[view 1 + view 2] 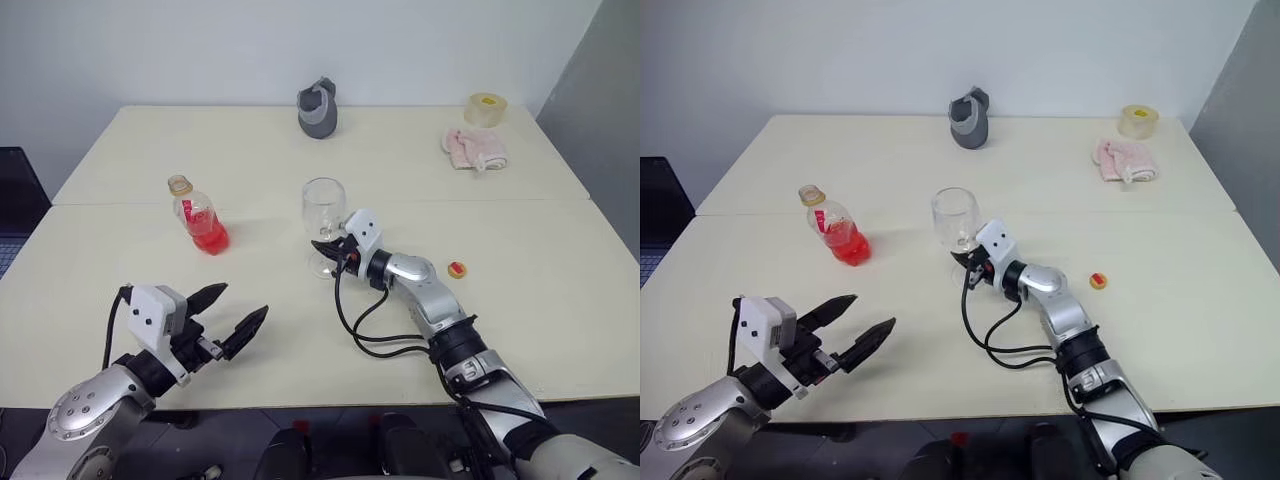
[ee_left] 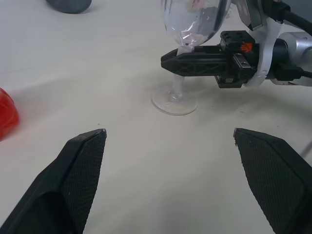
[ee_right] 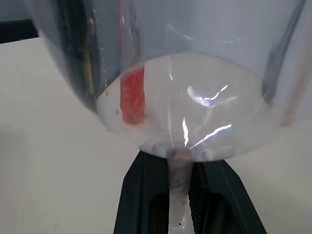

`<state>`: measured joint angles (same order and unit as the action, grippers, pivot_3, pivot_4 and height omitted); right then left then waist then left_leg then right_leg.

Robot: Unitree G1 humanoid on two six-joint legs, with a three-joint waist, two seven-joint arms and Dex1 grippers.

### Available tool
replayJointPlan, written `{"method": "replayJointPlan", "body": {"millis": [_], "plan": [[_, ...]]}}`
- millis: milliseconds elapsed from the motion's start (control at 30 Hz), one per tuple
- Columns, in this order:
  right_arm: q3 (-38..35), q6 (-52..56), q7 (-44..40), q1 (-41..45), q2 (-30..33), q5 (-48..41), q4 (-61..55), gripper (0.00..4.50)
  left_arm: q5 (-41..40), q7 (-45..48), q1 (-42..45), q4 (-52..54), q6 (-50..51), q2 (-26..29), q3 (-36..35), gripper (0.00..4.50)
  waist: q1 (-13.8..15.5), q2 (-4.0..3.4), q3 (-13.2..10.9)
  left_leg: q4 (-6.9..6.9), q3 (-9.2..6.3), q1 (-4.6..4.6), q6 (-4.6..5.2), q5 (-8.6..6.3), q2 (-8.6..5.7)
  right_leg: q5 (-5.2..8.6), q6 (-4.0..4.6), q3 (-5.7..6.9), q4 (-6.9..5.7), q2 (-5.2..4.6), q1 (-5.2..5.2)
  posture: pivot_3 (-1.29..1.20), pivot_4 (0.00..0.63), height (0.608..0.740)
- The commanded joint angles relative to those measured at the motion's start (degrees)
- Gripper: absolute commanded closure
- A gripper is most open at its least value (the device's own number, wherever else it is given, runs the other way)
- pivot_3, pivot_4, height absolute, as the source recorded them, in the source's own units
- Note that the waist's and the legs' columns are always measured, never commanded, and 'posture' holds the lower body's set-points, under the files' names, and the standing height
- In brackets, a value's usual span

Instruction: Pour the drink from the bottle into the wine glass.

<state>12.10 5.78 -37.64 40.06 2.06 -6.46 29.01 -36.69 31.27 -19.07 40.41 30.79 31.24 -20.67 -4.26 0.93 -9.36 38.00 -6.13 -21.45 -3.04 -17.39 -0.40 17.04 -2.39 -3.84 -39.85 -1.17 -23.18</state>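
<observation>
The left gripper (image 1: 229, 312) is wide open and empty, while the right gripper (image 1: 333, 252) pinches the wine glass (image 1: 324, 222) stem, so a jerk may tip it.

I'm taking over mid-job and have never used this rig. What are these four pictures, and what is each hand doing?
Two pictures come from the robot's head, looking down over a table; the other two come from cameras on its wrists. The right hand is shut on the stem of the empty wine glass, seen close up in the right wrist view. The left hand is open and holds nothing. The bottle, with red drink at its bottom, stands uncapped to the glass's left. Farther back lie a grey object, a pink cloth and a tape roll.
</observation>
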Motion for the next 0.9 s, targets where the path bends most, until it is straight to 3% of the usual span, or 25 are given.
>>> {"method": "replayJointPlan", "body": {"millis": [33,167,600,900], "plan": [[-1.41,1.15,-0.71,1.23,-0.56,-1.23,-0.1,4.28,-0.46,-0.46,1.69,1.43,-1.02,0.38,-0.46,0.0,0.01,0.0,0.0,0.0,-0.01,0.0,0.0,0.0,0.0,0.0,0.0,0.02,0.0,0.0,0.0,0.0,0.15,0.74],[-1.03,1.5,-1.24,-0.11,-0.36,-0.94,-1.71,4.28,-0.27,-0.12,3.17,0.43,-1.11,0.7,-0.17,0.0,0.0,0.0,0.0,0.0,0.01,0.0,0.0,0.0,-0.01,0.0,0.0,0.0,0.0,0.0,0.0,0.0,0.15,0.74],[-1.24,3.0,-1.45,-3.25,1.04,-1.27,-8.38,0.1,0.67,1.68,6.52,-2.87,-1.95,1.22,1.42,0.0,0.01,-0.01,-0.01,-0.02,0.0,-0.02,-0.01,0.0,0.0,0.0,0.0,0.01,0.02,0.0,-0.02,0.0,0.15,0.74],[-0.66,8.22,-2.26,-8.14,3.33,-2.48,-17.85,0.04,1.63,1.6,7.81,-4.69,-3.08,1.2,2.35,0.0,0.2,-0.01,-0.01,-0.02,-0.01,-0.03,0.0,0.0,0.0,0.0,0.0,0.01,0.03,0.0,-0.02,0.0,0.15,0.74]]}}
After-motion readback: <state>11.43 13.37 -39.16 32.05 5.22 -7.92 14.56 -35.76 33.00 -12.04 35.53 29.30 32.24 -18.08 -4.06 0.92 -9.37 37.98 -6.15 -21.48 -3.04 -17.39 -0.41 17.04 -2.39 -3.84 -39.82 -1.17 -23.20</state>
